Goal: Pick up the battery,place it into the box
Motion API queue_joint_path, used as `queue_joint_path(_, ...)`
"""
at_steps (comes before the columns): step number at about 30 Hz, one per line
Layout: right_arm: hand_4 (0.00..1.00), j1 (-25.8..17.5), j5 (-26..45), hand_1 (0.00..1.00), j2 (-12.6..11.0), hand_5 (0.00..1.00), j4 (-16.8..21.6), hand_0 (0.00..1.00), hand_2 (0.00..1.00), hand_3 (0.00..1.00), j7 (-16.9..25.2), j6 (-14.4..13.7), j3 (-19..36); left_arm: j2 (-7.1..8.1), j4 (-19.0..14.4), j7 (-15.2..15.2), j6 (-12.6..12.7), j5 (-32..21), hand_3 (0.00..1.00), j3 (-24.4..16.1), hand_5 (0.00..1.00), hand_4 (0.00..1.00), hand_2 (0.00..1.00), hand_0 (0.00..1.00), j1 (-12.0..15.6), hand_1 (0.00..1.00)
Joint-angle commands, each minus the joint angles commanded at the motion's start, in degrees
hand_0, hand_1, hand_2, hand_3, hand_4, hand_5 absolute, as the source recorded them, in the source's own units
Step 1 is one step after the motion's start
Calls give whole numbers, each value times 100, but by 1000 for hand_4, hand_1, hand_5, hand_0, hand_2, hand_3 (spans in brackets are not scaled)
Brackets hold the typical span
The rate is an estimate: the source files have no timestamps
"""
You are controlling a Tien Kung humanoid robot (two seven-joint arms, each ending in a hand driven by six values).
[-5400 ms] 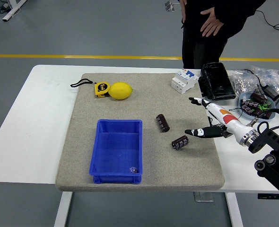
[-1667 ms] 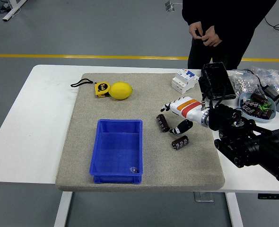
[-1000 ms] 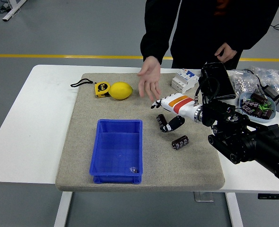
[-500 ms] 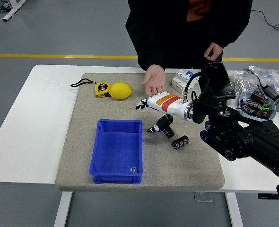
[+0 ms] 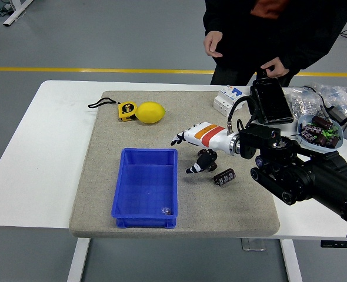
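A dark cylindrical battery [image 5: 207, 160] sits under the palm of my right hand [image 5: 183, 155], just right of the blue box [image 5: 122, 176]. My thumb [image 5: 192, 169] curls below the battery while the long fingers [image 5: 177, 140] point left toward the box, so the hand is still open. Another battery [image 5: 224, 176] lies on the grey mat [image 5: 103, 153] just to the right, untouched. Inside the box, near its front right corner, lies one small item [image 5: 166, 210]. My left arm is out of the picture.
A lemon [image 5: 150, 112] and a yellow tape measure [image 5: 126, 110] lie at the mat's far left. A white breaker [image 5: 229, 100], a black case [image 5: 269, 100] and a bowl of parts [image 5: 320, 130] stand at the right. A person's hands [image 5: 212, 44] are held back at the far side.
The person's hand that reached over the mat has pulled back. My right hand closed in on the battery, which is still about where it was.
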Motion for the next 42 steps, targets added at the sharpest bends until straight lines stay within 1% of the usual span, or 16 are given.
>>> queue_joint_path(4,968,-20,-81,760,-109,370,35,838,779,827,16,9,-119,-7,0,-4,-3,-10,637,12,618,715,734,764,-2,715)
queue_joint_path(12,962,-61,-83,752,-198,378,-80,817,775,827,13,-35,-148,-19,0,14,-16,52,638,-12,618,714,734,764,4,717)
queue_joint_path(22,954,-125,-17,744,-178,377,-305,800,767,819,9,-203,-215,-37,0,30,-21,52,638,8,617,714,738,762,3,719)
queue_joint_path(23,938,-128,-13,733,-171,386,-327,776,756,813,11,-223,-219,-38,0,32,-22,49,640,13,618,714,738,763,0,720)
queue_joint_path(25,938,-128,2,733,-157,386,-373,776,756,813,16,-253,-226,-41,0,33,-22,39,640,25,618,714,738,763,-7,720)
queue_joint_path(33,928,-91,85,724,-108,381,-655,772,750,801,37,-344,-313,-50,0,27,-32,-54,641,132,618,714,742,764,-97,720)
queue_joint_path(34,928,-92,85,724,-105,381,-671,772,750,801,41,-360,-322,-52,0,26,-33,-65,641,141,618,714,742,764,-104,720)
queue_joint_path(35,903,-95,82,711,-102,380,-687,748,739,782,46,-379,-338,-54,0,23,-33,-82,641,152,620,715,744,764,-114,722)
queue_joint_path(40,903,-107,73,711,-83,380,-740,748,739,782,49,-428,-380,-64,0,21,-39,-105,641,177,620,715,744,764,-146,722)
queue_joint_path(42,890,-113,62,700,-75,373,-748,730,734,779,51,-454,-385,-69,0,20,-38,-109,641,177,619,715,748,765,-154,725)
